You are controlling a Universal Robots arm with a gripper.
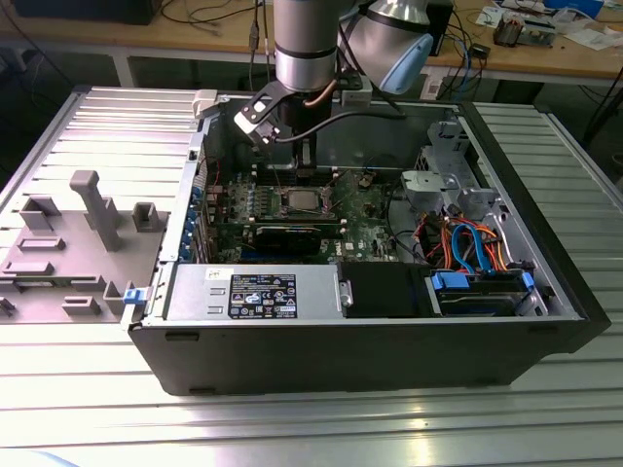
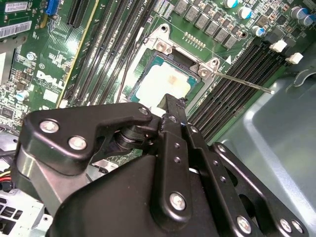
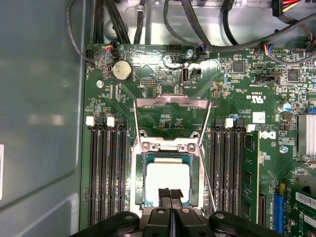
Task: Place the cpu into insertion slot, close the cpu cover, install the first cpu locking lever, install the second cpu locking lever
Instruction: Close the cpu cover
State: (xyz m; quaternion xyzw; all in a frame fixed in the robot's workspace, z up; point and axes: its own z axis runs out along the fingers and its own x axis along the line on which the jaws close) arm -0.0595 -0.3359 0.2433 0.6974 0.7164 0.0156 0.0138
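Note:
The cpu [image 3: 168, 178] lies flat in the insertion slot [image 3: 165, 146] on the green motherboard, its pale metal top facing up; the second wrist view shows the cpu [image 2: 165, 84] too. The cpu cover [image 3: 170, 102] stands swung open, away from the slot, with the board visible through its cut-out. One thin wire locking lever [image 3: 208, 168] sticks up free beside the slot, and in the second wrist view this lever [image 2: 247, 81] points out over the memory slots. My gripper [image 3: 170, 194] hangs just over the cpu's near edge, fingers pressed together and holding nothing. In the exterior view my gripper [image 1: 305, 175] is above the slot [image 1: 302, 201].
Black memory slots [image 3: 106, 168] flank the socket on both sides. Cables [image 3: 197, 29] run along the case wall past the board's edge. A drive cage with orange and blue cables [image 1: 467, 243] fills the exterior view's right, and a power supply [image 1: 253, 292] sits in front.

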